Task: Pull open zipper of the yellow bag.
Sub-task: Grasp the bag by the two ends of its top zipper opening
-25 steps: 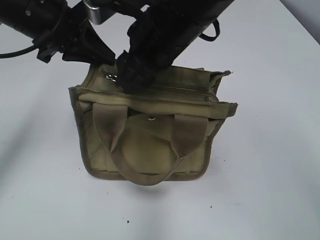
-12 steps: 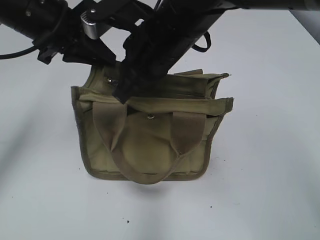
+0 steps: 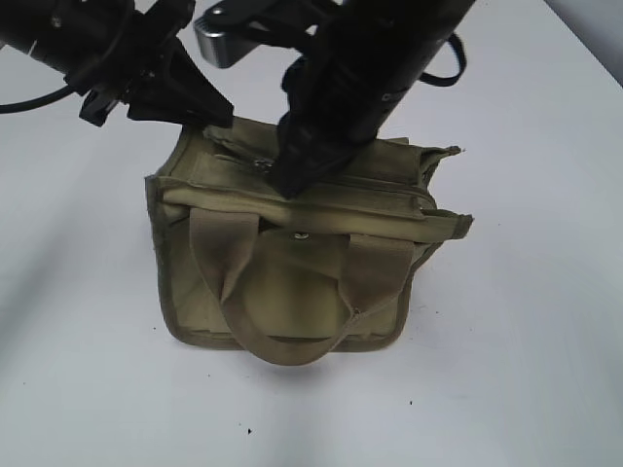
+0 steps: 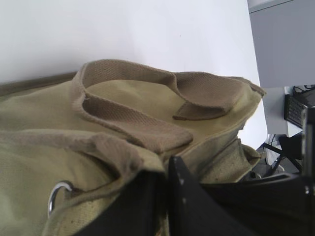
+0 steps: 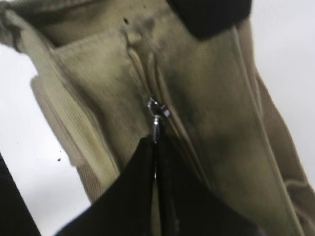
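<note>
1. The yellow bag [image 3: 292,263] sits upright on the white tabletop [image 3: 526,370], with one loop handle [image 3: 282,321] hanging down its front.
2. The zipper [image 5: 156,115] runs along the top of the bag, and its small silver pull tab [image 5: 155,129] points toward the right fingers.
3. The right fingers [image 5: 155,147] are pressed together and pinch the end of the pull tab.
4. The left fingers [image 4: 167,189] are nearly closed and pinch the bag's cloth at its back left corner.
</note>
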### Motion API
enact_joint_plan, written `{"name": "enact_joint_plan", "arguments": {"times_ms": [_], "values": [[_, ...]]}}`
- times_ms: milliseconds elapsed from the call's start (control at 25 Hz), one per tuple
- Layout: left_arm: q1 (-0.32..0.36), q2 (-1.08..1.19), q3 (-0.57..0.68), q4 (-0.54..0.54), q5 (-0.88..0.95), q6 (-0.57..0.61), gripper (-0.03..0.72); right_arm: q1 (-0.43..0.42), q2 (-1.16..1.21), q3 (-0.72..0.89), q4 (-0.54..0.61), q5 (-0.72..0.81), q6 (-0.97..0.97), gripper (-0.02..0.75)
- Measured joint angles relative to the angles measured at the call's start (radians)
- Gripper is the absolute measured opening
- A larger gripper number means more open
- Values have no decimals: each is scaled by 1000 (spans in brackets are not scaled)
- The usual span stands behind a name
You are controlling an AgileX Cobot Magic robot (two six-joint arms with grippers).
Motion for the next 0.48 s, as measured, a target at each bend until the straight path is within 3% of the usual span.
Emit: {"name": "enact_joint_plan", "arguments": {"times_ms": [280,480], "values": [[0,0,0,-5,-3,0,29,-168,-64,0,-15,254,99,2],[0,0,0,-7,-11,0,29,-316,-75,1,-14,303,180,2]]}}
